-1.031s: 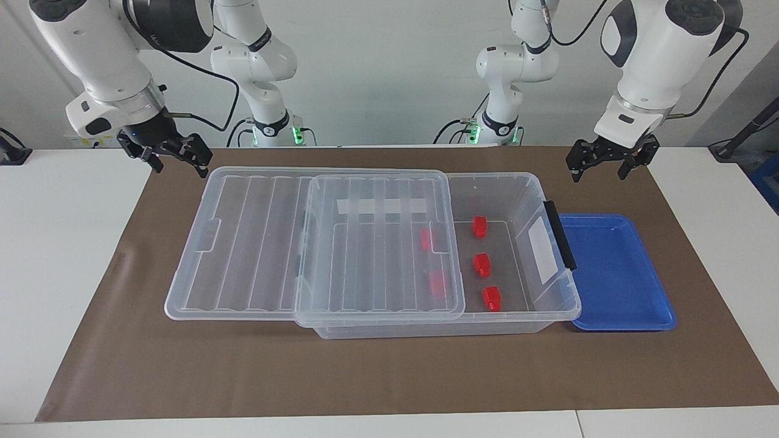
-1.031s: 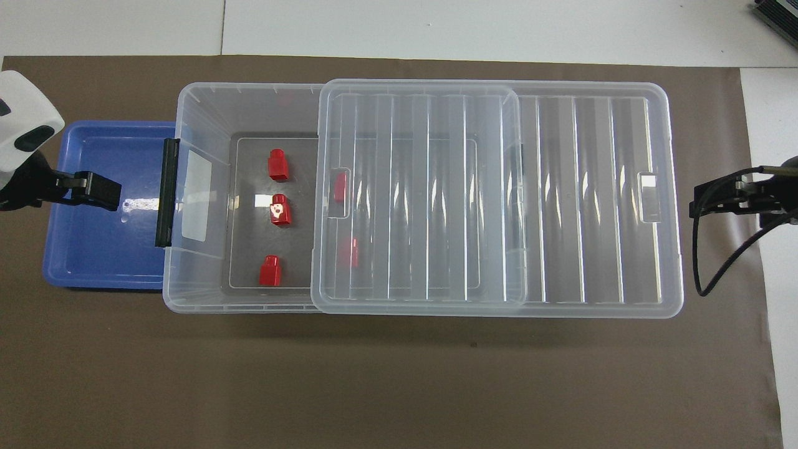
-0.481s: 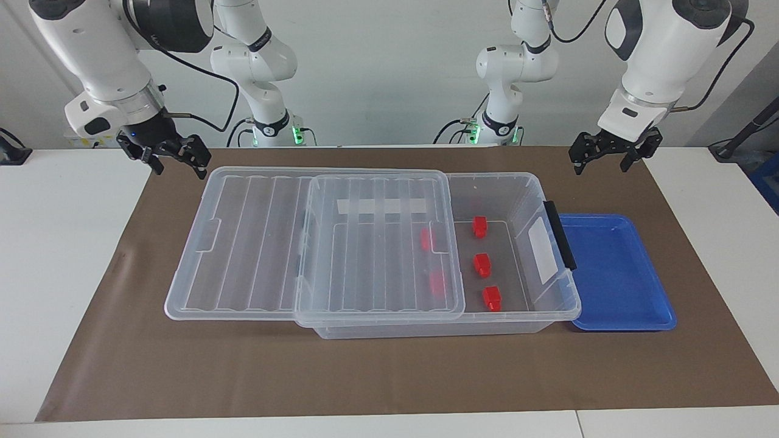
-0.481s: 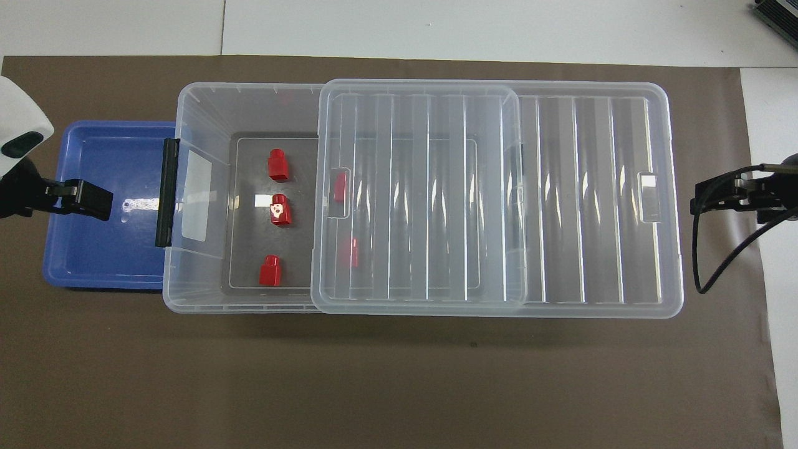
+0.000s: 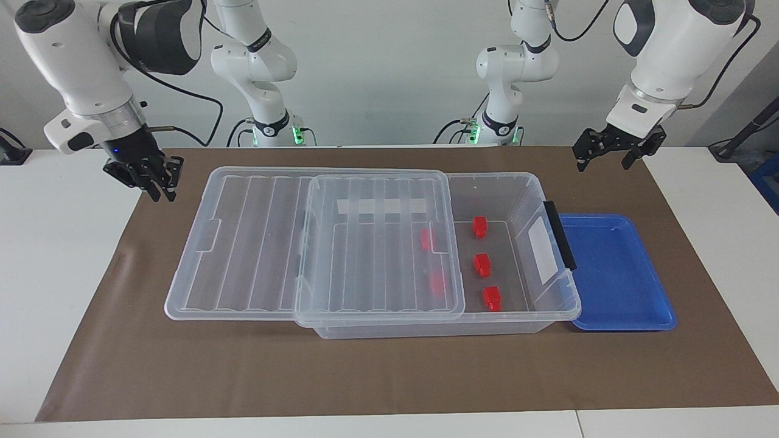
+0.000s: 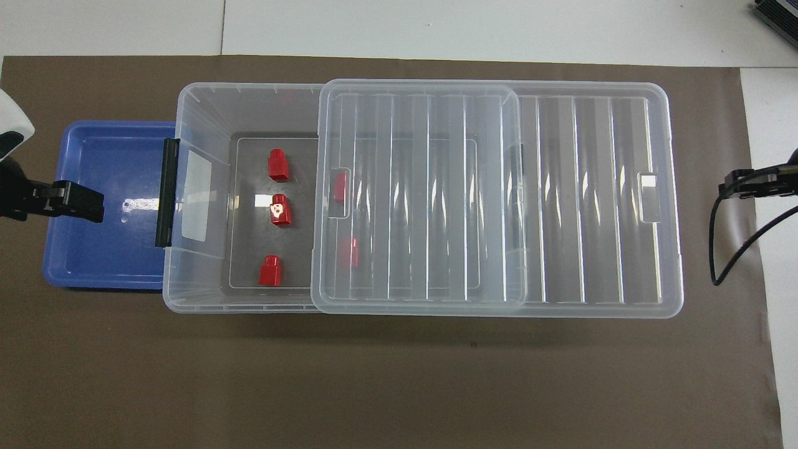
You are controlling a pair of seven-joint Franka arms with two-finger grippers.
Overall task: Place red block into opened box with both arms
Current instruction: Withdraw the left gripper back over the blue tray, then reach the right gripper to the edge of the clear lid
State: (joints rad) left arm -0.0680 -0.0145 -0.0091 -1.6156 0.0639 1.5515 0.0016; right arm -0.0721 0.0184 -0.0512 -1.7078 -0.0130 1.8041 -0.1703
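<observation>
The clear box (image 5: 517, 177) (image 6: 206, 93) stands mid-table. Its ribbed lid (image 5: 255, 243) (image 6: 592, 199) is slid toward the right arm's end, so the end by the black clip handle (image 5: 560, 234) is uncovered. Several red blocks lie inside: three in the uncovered part (image 5: 479, 226) (image 5: 482, 264) (image 5: 492, 298) (image 6: 278, 164), and two show through the lid (image 5: 426, 239) (image 6: 352, 252). My left gripper (image 5: 611, 155) (image 6: 75, 201) hangs open and empty, up in the air at the left arm's end. My right gripper (image 5: 159, 185) (image 6: 742, 186) is raised off the lid's end, closing on nothing.
A shallow blue tray (image 5: 614, 274) (image 6: 106, 249) sits against the box's handle end with nothing in it. A brown mat (image 5: 389, 377) covers the white table. A black cable (image 6: 726, 249) hangs from the right arm.
The right gripper has partly closed and shifted sideways along the lid's end. The left gripper has risen and pulled back a little, still open.
</observation>
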